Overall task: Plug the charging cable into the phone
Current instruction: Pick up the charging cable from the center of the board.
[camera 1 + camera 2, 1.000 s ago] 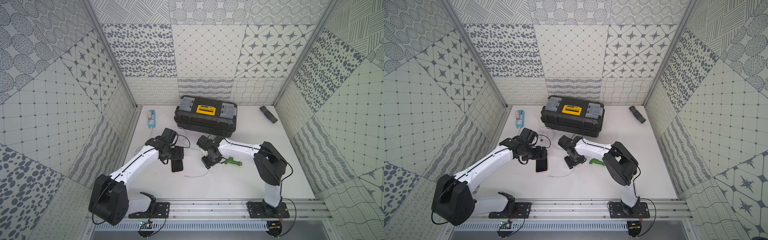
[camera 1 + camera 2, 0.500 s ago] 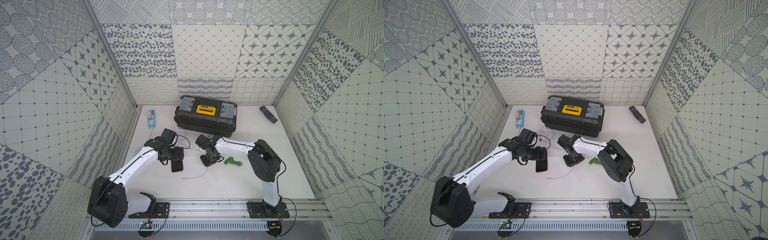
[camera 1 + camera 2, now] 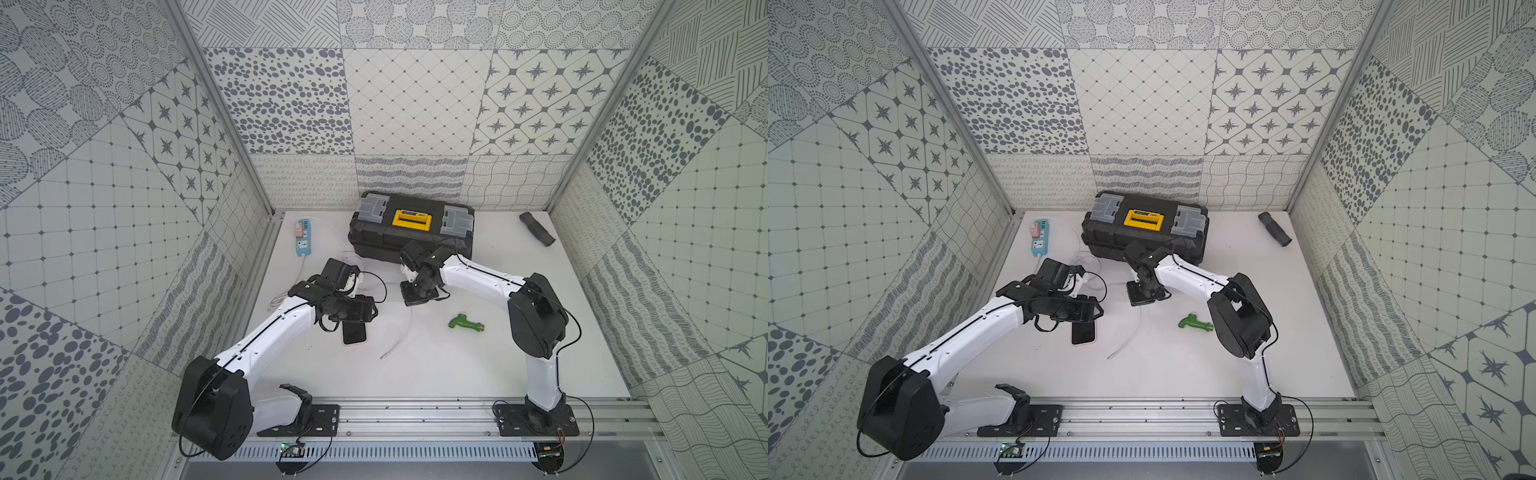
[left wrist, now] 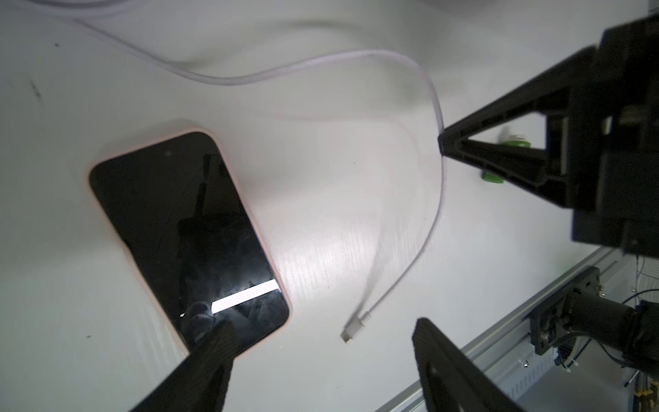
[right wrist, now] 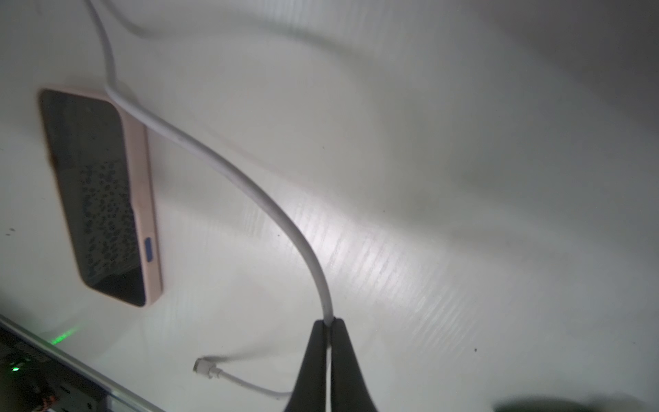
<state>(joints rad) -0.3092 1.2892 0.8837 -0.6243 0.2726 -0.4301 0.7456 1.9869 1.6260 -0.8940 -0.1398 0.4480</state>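
Observation:
The phone [image 3: 354, 332] [image 3: 1082, 332] lies flat on the white table, black screen up, with a pale pink rim [image 4: 185, 235] [image 5: 100, 196]. My left gripper [image 3: 356, 319] [image 4: 321, 328] hovers open over the phone's far end, and one of its fingers [image 4: 214, 356] overlaps the phone's corner. The thin white charging cable [image 3: 406, 328] [image 4: 439, 199] [image 5: 249, 182] rises off the table into my right gripper [image 3: 417, 297] [image 5: 328, 323], which is shut on it a short way from the end. The cable's free connector [image 4: 354, 326] [image 5: 204, 367] rests on the table just right of the phone.
A black toolbox [image 3: 411, 232] with a yellow latch stands at the back, close behind my right wrist. A blue power strip [image 3: 302, 237] lies at the back left, a green fitting [image 3: 464, 324] right of the cable, and a black tube [image 3: 537, 228] at the back right.
My right gripper has closed on the cable and drawn back toward the toolbox, uncovering the green fitting. My left gripper's jaws have narrowed slightly.

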